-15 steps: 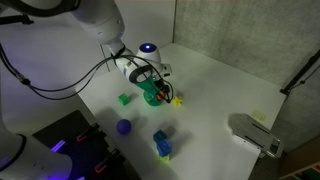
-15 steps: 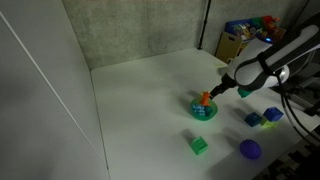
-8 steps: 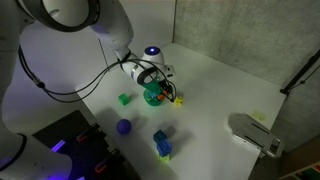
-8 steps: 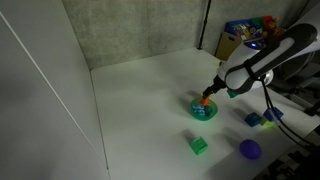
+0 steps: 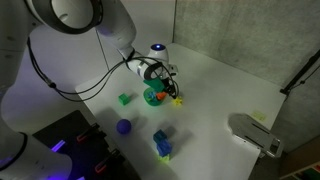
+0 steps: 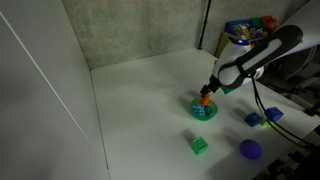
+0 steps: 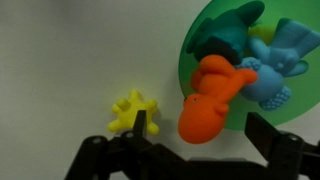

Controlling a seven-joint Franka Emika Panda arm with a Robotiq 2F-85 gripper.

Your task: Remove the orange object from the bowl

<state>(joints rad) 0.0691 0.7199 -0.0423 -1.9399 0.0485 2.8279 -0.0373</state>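
The teal-green bowl (image 7: 200,45) holds the orange object (image 7: 212,98), a light blue toy (image 7: 280,65) and a teal piece (image 7: 230,35). In the wrist view the orange object sticks out over the bowl's rim. My gripper (image 7: 205,135) is open, with one finger on each side of the orange object and a gap on both sides. In both exterior views the gripper (image 5: 165,85) (image 6: 211,91) hangs right over the bowl (image 5: 153,98) (image 6: 204,111), and the orange object (image 6: 206,99) shows just under it.
A yellow star piece (image 7: 135,110) (image 5: 178,100) lies on the table beside the bowl, near one finger. A green block (image 5: 125,98) (image 6: 200,145), a purple ball (image 5: 124,127) (image 6: 250,149) and blue blocks (image 5: 162,142) (image 6: 255,119) lie around. A grey device (image 5: 255,133) sits at the table's side.
The arm has shifted its pose and the wrist has moved a little over the bowl. The orange object and the bowl stay in place.
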